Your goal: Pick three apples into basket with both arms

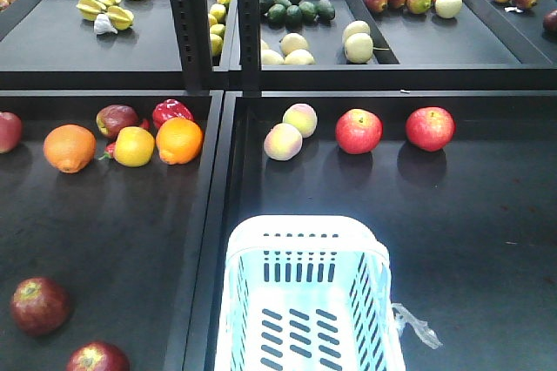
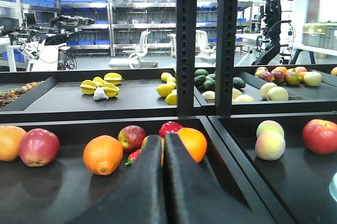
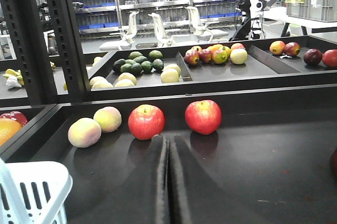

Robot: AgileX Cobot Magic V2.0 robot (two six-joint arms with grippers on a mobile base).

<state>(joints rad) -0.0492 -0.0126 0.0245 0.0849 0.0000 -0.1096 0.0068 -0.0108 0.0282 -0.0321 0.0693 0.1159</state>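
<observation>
Basket (image 1: 300,225) at near edge of right-hand worktop tray (image 1: 487,232), clear plastic scrap (image 1: 418,323) at its right side. Behind it, well apart: left red apple (image 1: 359,131) and right red apple (image 1: 430,128) side by side, pale peaches (image 1: 283,141) to their left. On left tray (image 1: 113,240), dark apple (image 1: 39,305) and second dark apple (image 1: 97,358) near front corner, oranges (image 1: 70,147) farther back. Left gripper (image 2: 163,140) pressed together, pinching nothing, low over left tray, pointing between oranges. Right gripper (image 3: 168,140) likewise pressed together, empty, pointing between both red apples.
</observation>
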